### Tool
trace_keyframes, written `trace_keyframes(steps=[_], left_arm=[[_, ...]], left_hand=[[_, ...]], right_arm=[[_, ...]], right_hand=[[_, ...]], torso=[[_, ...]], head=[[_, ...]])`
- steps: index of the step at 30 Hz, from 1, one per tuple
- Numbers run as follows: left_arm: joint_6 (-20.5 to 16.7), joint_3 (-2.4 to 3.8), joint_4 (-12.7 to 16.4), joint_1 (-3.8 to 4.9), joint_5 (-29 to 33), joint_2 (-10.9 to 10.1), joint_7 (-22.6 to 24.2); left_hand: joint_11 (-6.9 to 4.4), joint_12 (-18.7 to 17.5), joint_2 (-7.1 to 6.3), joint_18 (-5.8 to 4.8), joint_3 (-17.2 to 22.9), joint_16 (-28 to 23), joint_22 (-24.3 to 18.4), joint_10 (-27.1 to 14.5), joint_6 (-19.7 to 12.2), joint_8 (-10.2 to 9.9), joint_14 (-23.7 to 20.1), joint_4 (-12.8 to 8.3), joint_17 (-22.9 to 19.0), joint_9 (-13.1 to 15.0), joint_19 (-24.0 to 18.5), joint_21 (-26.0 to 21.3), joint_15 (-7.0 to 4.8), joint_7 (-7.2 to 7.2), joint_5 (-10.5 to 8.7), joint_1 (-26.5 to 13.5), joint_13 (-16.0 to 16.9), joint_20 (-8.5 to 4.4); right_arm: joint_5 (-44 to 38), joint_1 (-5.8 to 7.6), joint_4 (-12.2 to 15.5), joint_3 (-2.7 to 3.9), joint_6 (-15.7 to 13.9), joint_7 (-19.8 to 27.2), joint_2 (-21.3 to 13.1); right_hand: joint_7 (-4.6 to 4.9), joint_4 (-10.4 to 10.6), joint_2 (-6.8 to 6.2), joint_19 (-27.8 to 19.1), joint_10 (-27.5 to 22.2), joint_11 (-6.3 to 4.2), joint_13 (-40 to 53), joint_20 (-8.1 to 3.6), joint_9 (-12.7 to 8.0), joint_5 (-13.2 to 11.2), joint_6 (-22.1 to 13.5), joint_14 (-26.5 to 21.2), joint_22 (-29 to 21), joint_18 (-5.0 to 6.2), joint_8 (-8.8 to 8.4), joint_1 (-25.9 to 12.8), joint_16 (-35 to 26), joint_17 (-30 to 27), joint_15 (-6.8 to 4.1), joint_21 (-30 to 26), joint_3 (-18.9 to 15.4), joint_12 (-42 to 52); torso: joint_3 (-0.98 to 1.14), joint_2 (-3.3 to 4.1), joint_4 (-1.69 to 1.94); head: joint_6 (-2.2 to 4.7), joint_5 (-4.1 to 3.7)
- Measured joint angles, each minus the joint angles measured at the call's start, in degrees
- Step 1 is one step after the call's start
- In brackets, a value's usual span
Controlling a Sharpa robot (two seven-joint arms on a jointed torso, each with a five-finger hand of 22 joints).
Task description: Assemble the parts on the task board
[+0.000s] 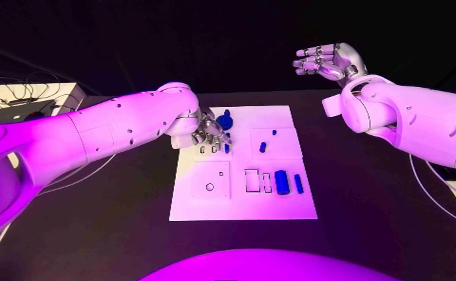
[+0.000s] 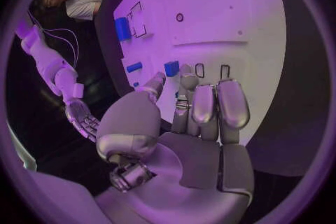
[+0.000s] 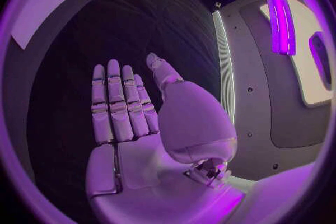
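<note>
Parts (image 1: 281,181): small, stiff, light, likely slick; lying on board (image 1: 242,212) mid-tabletop. Pinch across long sides. Left robot hand (image 1: 207,133) at board's 11 o'clock, grip unclear; right robot hand (image 1: 328,61) raised, fingers apart, empty.

On the table (image 1: 370,188), the task board (image 1: 242,205) lies central; left hand (image 1: 207,132) at its eleven o'clock corner, right hand (image 1: 328,61) at one o'clock beyond it.

robot lab or test cell: black desk (image 1: 380,228) against dark backdrop, white task board (image 1: 242,210) centred, loose cables (image 1: 28,90) and pale box (image 1: 38,99) at desk's far left corner.
</note>
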Motion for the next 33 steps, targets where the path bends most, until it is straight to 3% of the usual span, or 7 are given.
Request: trace_keyframes(steps=[7,20,33], left_arm=[[0.09,0.04,-0.29,-0.31,0.44,0.29,0.0],[0.03,0.14,-0.49,-0.74,1.26,0.68,0.0],[-0.18,0.29,-0.58,-0.77,2.19,0.82,0.02]], left_hand=[[0.0,0.0,-0.53,0.0,0.48,0.0,0.29,0.0,0.0,0.0,0.0,0.48,0.0,0.12,0.0,0.0,0.0,0.0,0.0,-0.08,0.0,0.0],[0.0,0.0,-0.33,0.0,0.49,0.0,0.54,0.0,0.2,0.0,0.0,0.46,0.01,0.32,0.0,-0.29,0.0,-0.21,0.0,0.12,-0.01,0.0],[0.0,0.0,-0.05,0.0,1.33,0.0,0.76,0.0,0.2,0.0,0.0,-0.73,0.01,0.44,0.0,-0.28,0.0,-0.21,0.0,1.32,-0.23,-0.01]], right_arm=[[-0.01,0.0,-0.03,0.0,-0.09,-0.04,0.12],[-0.09,-0.01,-0.09,-0.02,-0.14,-0.15,0.43],[-0.16,-0.05,-0.31,-0.07,-0.12,-0.41,0.7]], right_hand=[[0.0,0.0,0.0,-0.2,0.0,0.0,0.0,0.21,0.0,0.0,0.0,0.0,0.0,0.0,0.0,0.0,0.0,0.0,0.0,0.0,0.0,0.0],[0.0,0.0,0.0,-0.33,0.0,0.0,0.0,0.07,0.0,0.0,0.0,0.01,0.0,-0.01,0.0,0.0,0.0,0.0,0.0,0.32,0.0,0.0],[0.0,0.0,0.0,-0.61,0.01,0.0,0.01,0.21,-0.01,0.0,0.0,-0.41,-0.01,-0.01,0.0,0.0,0.0,0.01,0.0,0.32,0.0,0.0]], torso=[[0.02,-0.05,0.04],[0.05,-0.05,0.07],[0.09,-0.02,0.08]], head=[[-0.08,-0.08],[-0.22,-0.05],[-0.41,-0.02]])
